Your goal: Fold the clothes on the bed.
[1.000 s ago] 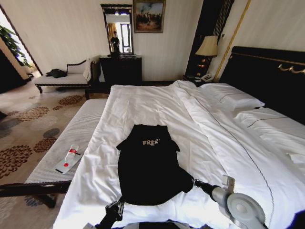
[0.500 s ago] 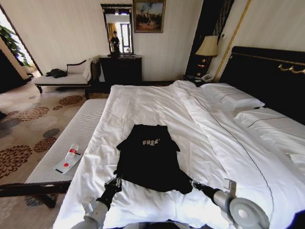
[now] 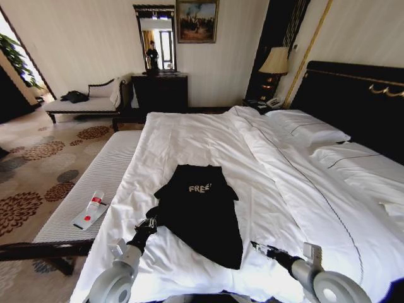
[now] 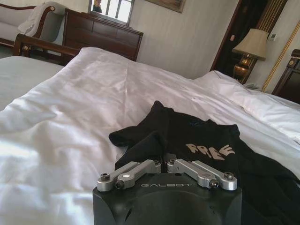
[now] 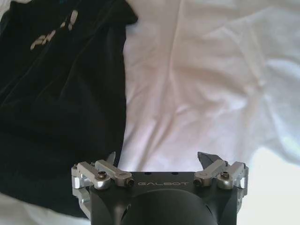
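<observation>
On one bed (image 3: pixel 208 136), one black T-shirt (image 3: pixel 201 211), two end effectors.

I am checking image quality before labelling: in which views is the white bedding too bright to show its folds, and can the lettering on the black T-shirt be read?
Head view: duvet evenly lit, folds visible, T-shirt lettering reads sharply. Left wrist view: glare whitens the bedding beside the left gripper; lettering legible. Right wrist view: bedding washed out near the right gripper; lettering blurred and cut off.

black "free" t-shirt (image 3: pixel 201 211) lies rumpled on white bed (image 3: pixel 208 136).
</observation>
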Tool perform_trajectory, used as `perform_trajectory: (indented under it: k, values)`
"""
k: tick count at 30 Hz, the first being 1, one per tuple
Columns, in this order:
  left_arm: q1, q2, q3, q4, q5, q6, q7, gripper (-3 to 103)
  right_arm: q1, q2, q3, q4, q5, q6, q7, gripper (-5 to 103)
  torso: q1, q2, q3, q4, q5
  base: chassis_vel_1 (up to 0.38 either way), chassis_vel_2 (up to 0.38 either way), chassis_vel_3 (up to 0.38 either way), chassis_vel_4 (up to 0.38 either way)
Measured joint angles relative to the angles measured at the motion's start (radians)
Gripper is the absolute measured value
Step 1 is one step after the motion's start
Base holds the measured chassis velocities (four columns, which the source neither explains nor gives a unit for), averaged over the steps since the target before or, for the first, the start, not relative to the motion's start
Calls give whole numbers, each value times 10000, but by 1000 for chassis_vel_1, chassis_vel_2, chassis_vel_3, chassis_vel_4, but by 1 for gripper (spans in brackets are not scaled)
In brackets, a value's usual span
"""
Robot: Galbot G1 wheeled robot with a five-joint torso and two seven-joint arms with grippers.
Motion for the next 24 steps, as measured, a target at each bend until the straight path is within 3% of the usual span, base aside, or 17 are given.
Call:
perform_trajectory:
  k: [14, 21, 23, 24]
  values:
    - [455, -118, 273, 144, 556, -62, 53, 1, 46, -232, -1719, -480, -952, 75, -757, 101, -1, 0, -1, -1, 1, 0, 0, 0, 0]
    - [628, -105, 268, 135, 666, -62, 55, 1, 644, -199, -2341, -728, -953, 115, -802, 93, 0, 0, 0, -1, 1, 0, 0, 0, 0]
    - [724, -100, 232, 87, 696, -62, 54, 1, 836, -192, -2431, -886, -942, 170, -808, 83, 0, 0, 0, -2, 0, 0, 0, 0, 0]
    - [760, -99, 219, 72, 706, -62, 55, 1, 854, -195, -2431, -899, -930, 184, -819, 83, -1, 0, 0, -3, -1, 0, 0, 0, 0]
